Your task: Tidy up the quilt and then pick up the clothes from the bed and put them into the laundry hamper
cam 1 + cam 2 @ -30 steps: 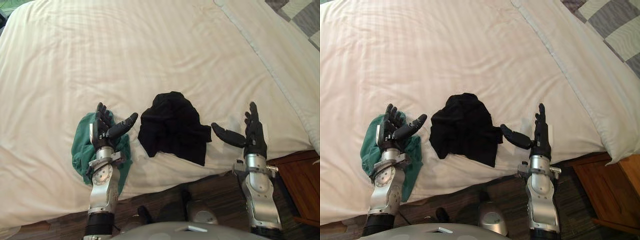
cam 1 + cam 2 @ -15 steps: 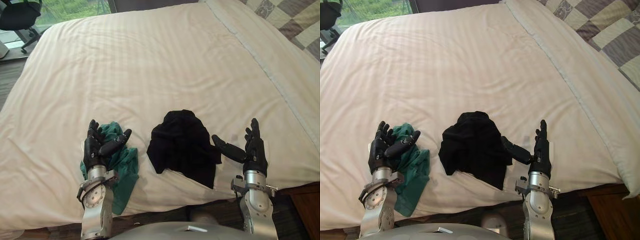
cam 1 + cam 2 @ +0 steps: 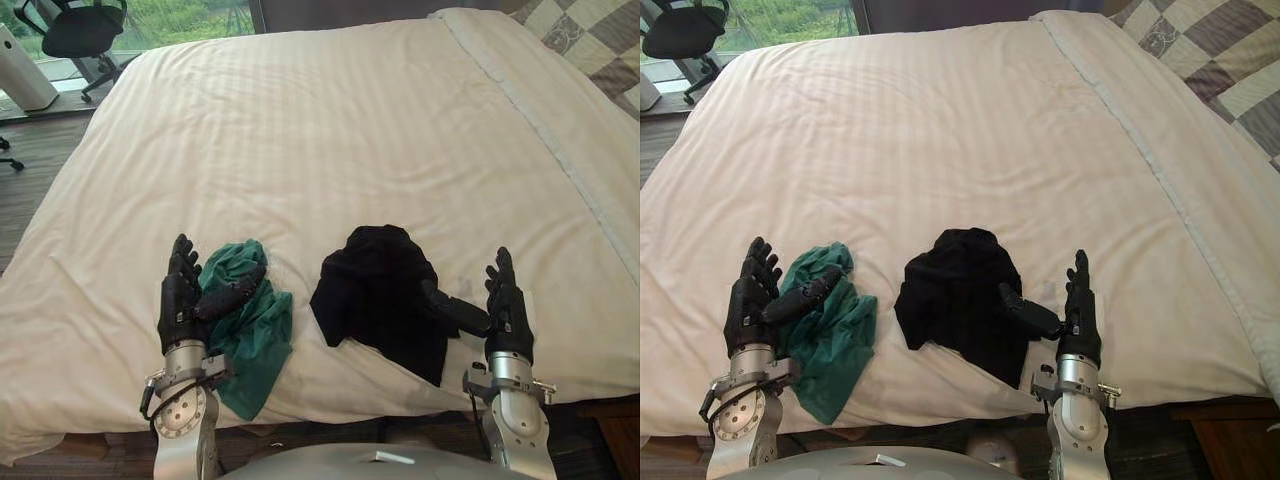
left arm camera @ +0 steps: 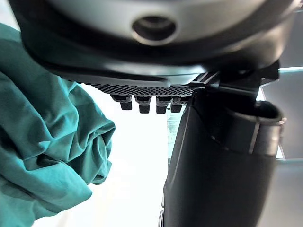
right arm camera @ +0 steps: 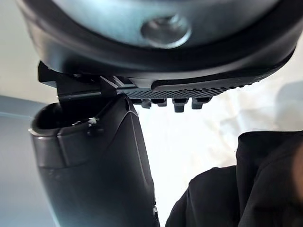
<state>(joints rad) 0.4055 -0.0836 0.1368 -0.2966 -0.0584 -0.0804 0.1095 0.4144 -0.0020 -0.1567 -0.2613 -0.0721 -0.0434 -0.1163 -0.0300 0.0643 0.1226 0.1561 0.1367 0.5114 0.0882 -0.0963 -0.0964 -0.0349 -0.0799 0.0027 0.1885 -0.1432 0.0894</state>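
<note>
A white quilt (image 3: 330, 140) lies spread flat over the bed. Near its front edge sit two crumpled garments: a green one (image 3: 248, 325) on the left and a black one (image 3: 375, 295) in the middle. My left hand (image 3: 183, 305) is raised over the green garment's left side, fingers straight, thumb reaching across the cloth, holding nothing. My right hand (image 3: 505, 315) stands upright just right of the black garment, fingers straight, thumb pointing at it, also empty. The green cloth (image 4: 42, 156) and the black cloth (image 5: 236, 189) show past the hands in the wrist views.
A patchwork cover (image 3: 1220, 50) lies at the bed's far right. A black office chair (image 3: 80, 25) and a white upright object (image 3: 22, 75) stand on the floor beyond the bed's left corner. A wooden piece (image 3: 1230, 435) sits by the bed's near right corner.
The camera has tilted up, so more of the far bed and the floor shows. Both hands stay raised and open beside the same garments.
</note>
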